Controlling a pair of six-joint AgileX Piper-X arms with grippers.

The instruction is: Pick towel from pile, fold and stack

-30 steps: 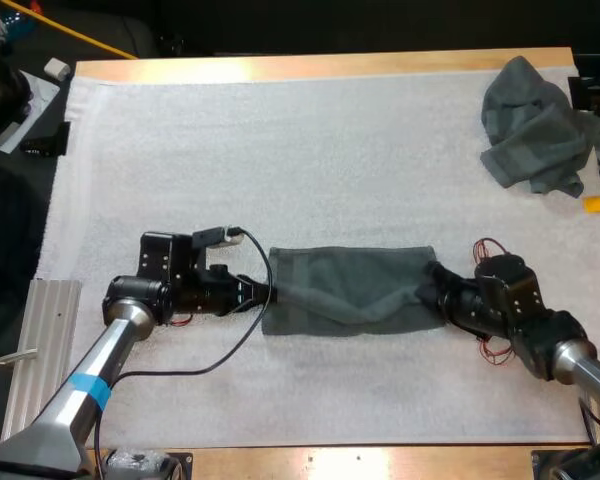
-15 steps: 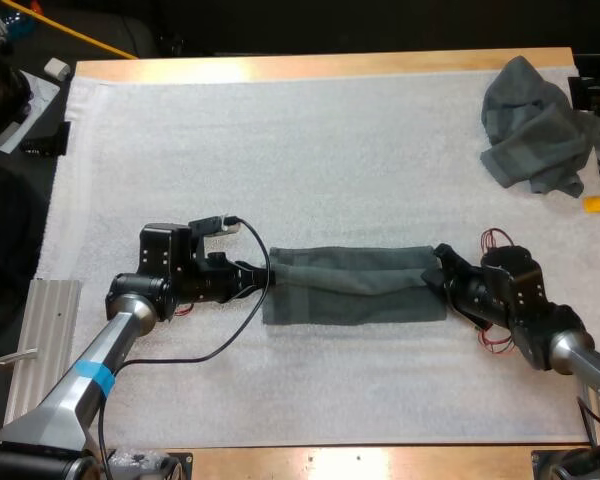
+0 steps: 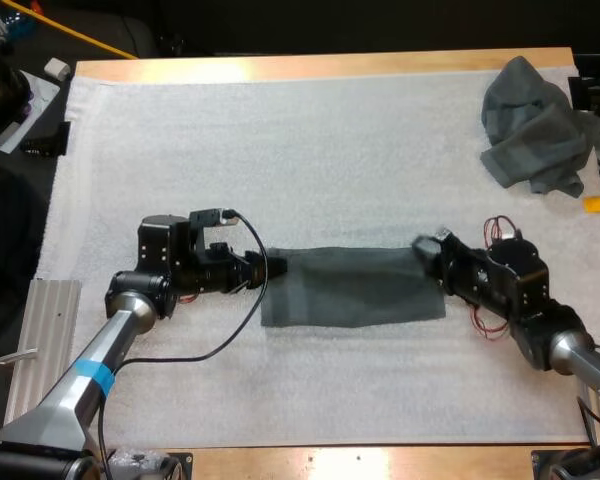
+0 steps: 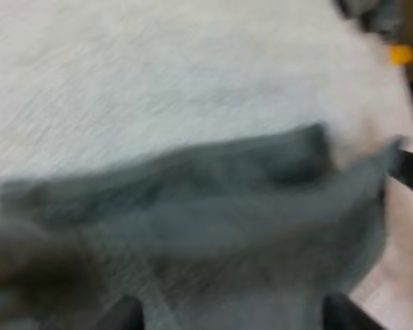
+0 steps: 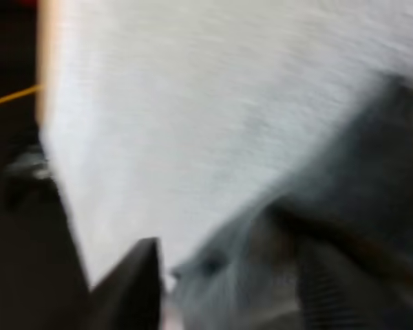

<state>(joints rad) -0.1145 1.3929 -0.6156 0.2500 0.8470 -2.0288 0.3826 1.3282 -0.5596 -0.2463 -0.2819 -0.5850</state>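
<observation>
Folded towel (image 3: 355, 288) lies flat on the white mat (image 3: 280, 140), long axis running side to side, with a hand at each short end. Left hand (image 3: 258, 272) is at the towel's left end, spread open, cloth loose in front of it. Right hand (image 3: 427, 262) is at the right end, gripping or not I cannot tell. Both equally near. Crumpled towel (image 3: 535, 125) sits well beyond the folded towel's right end, so nothing looks to block the next fold.
</observation>
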